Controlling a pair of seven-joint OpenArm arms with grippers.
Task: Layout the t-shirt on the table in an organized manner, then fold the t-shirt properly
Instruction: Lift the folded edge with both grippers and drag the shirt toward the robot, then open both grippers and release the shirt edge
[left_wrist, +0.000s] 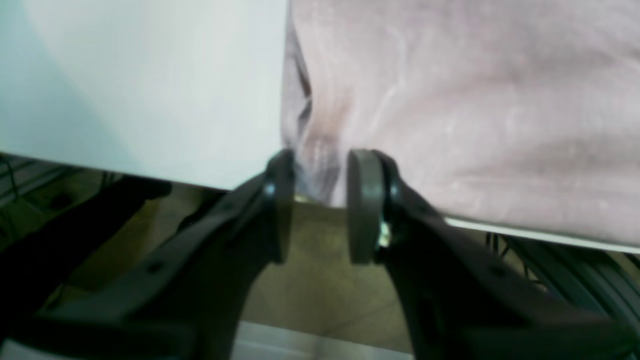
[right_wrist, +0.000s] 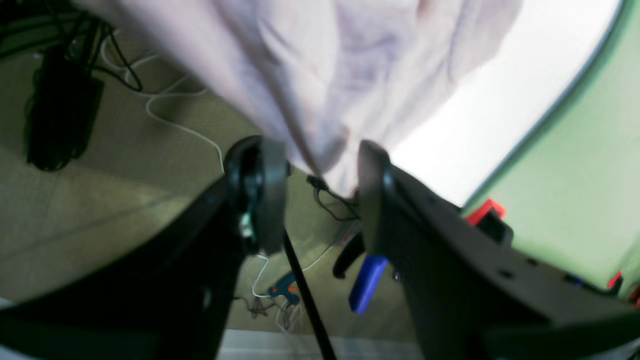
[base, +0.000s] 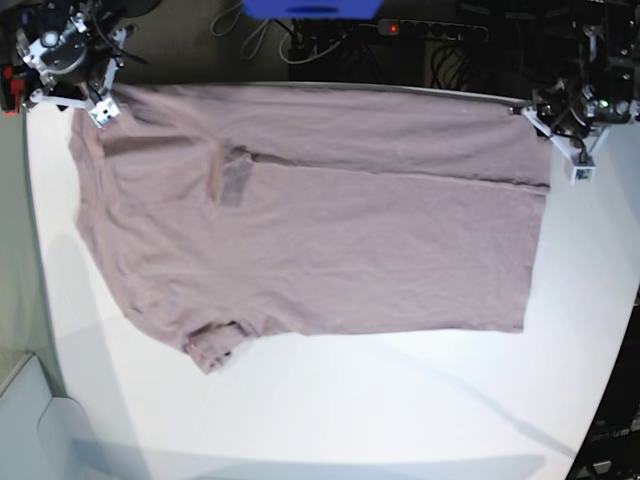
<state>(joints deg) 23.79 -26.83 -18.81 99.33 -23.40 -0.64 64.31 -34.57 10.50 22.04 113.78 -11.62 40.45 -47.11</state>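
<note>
My left tool (left_wrist: 317, 205) is part open above the t-shirt (base: 320, 230) hem corner at the frame's lower middle; my right tool (right_wrist: 320, 195) is part open above another corner, with the shirt lying across the counter (base: 400, 400) for folding.

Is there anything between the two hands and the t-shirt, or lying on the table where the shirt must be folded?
Nothing visible. The left hand and right hand are part open above the shirt with nothing held between their pads, and the table holds only the shirt.

T-shirt (right_wrist: 320, 100) on the table beneath pincer (right_wrist: 322, 192) pads
</note>
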